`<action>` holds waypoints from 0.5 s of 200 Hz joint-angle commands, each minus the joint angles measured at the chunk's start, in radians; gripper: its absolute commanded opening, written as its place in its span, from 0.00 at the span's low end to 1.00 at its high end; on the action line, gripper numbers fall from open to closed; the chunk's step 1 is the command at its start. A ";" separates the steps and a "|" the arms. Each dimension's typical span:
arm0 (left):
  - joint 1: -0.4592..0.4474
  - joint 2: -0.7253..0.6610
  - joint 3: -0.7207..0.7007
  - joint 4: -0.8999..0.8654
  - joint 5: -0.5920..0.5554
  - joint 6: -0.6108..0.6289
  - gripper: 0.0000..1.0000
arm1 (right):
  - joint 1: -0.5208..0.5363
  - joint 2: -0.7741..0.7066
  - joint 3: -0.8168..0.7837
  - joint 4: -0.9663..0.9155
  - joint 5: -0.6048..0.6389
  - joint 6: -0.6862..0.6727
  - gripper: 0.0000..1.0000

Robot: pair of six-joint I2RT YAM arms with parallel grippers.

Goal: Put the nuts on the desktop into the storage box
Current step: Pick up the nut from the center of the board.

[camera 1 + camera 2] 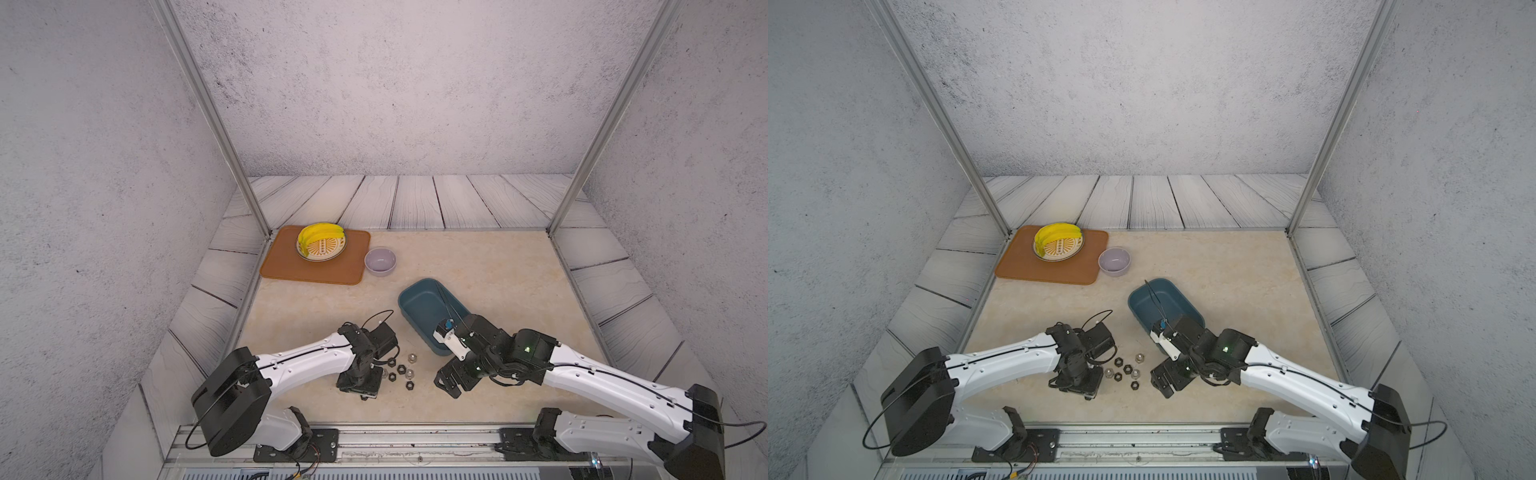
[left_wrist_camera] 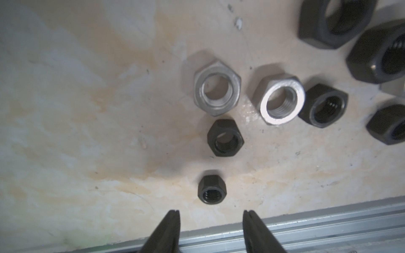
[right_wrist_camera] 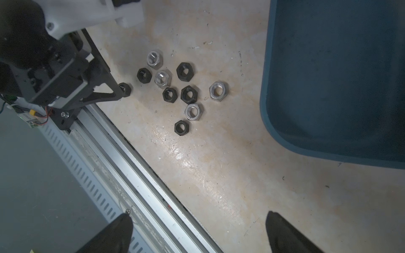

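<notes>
Left gripper (image 2: 211,213): jaws partly apart, gripping nothing; small black nut (image 2: 212,185) just beyond tips, perhaps touching.
Right gripper (image 3: 198,216): wide open, empty.
Nuts (image 3: 183,97): clustered on desktop (image 3: 219,170), beside storage box (image 3: 328,87).

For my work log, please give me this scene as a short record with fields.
nuts: ten on the desktop, six black, four silver
storage box: no nut in its visible part
left tool: jaws apart, small black nut just beyond the tips, not gripped
right tool: wide open, empty
</notes>
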 commanded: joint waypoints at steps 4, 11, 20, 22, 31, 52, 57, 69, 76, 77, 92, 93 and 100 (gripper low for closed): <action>-0.006 0.030 -0.005 -0.015 -0.006 0.018 0.47 | 0.004 -0.019 0.011 0.001 0.021 0.014 0.99; -0.005 0.039 -0.003 -0.019 -0.007 0.021 0.45 | 0.004 -0.018 0.005 0.011 0.019 0.014 0.99; -0.005 0.052 0.007 -0.029 -0.013 0.025 0.44 | 0.005 -0.019 -0.005 0.027 0.015 0.014 0.99; -0.005 0.054 0.008 -0.032 -0.015 0.026 0.44 | 0.005 -0.020 -0.007 0.031 0.013 0.013 0.99; -0.005 0.064 0.018 -0.042 -0.021 0.030 0.44 | 0.004 -0.021 -0.019 0.050 0.006 0.012 0.99; -0.004 0.080 0.023 -0.044 -0.025 0.033 0.43 | 0.004 -0.025 -0.034 0.077 -0.003 0.010 0.99; -0.005 0.085 0.025 -0.046 -0.025 0.036 0.42 | 0.003 -0.025 -0.034 0.079 -0.002 0.009 0.99; -0.004 0.097 0.032 -0.048 -0.024 0.046 0.41 | 0.002 -0.025 -0.033 0.079 0.001 0.006 0.99; -0.004 0.104 0.036 -0.050 -0.021 0.051 0.40 | 0.004 -0.027 -0.031 0.079 0.003 0.004 0.99; -0.004 0.105 0.037 -0.050 -0.020 0.052 0.40 | 0.004 -0.026 -0.030 0.079 0.003 0.003 0.99; -0.004 0.116 0.041 -0.047 -0.017 0.064 0.39 | 0.004 -0.026 -0.026 0.078 0.006 0.001 0.99; -0.004 0.118 0.040 -0.047 -0.017 0.065 0.39 | 0.004 -0.026 -0.026 0.077 0.006 0.000 0.99; -0.004 0.123 0.041 -0.045 -0.017 0.069 0.37 | 0.003 -0.025 -0.024 0.077 0.008 -0.001 0.99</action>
